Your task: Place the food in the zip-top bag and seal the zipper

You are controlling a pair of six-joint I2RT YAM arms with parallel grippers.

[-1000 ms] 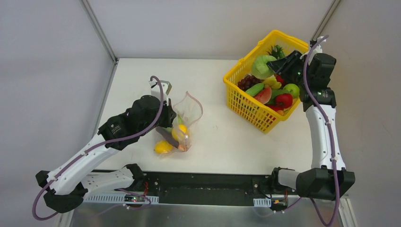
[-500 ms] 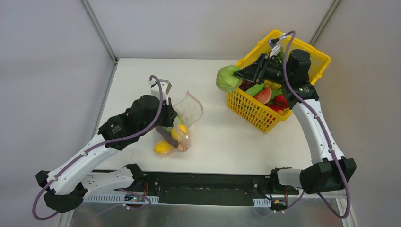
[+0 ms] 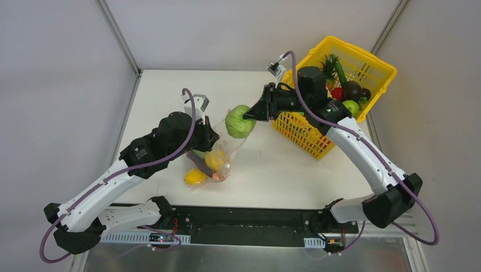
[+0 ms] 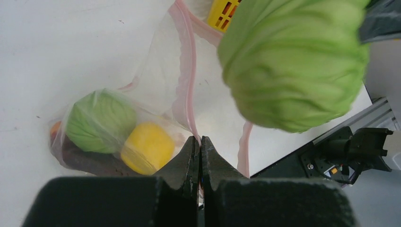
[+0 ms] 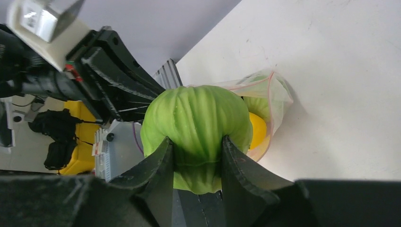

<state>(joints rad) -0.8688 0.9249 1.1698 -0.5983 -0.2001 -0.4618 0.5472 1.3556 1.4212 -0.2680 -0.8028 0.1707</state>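
R arm [image 3: 354, 144] is stretched long, running from lower right up to centre of the top view, wrist levelled toward the left. Right hand [image 3: 248, 117] is clamped on the green cabbage [image 3: 238, 122], a finger [image 5: 158, 165] down each side of it on the wrist cam. The cabbage is up off the tabletop [image 3: 272, 164], right at the mouth of the zip-top bag [image 3: 226, 141], centre frame, not inside.

L arm [image 3: 113, 181] comes up from bottom left, elbow bent, wrist tipped over the bag. Left hand [image 4: 199, 142] is pressed together, pinching the bag's rim at the pink zipper [image 4: 186, 75]; the mouth stands open.

In the bag are a green round piece [image 4: 97, 120], a yellow fruit [image 4: 147, 147] and a dark piece [image 4: 90, 161] under them. A second yellow fruit [image 3: 194, 177] sits at the bag's lower-left corner; can't tell if it's in or out. The yellow basket [image 3: 303, 131] is upper right w/ more toy food, apart from the bag.
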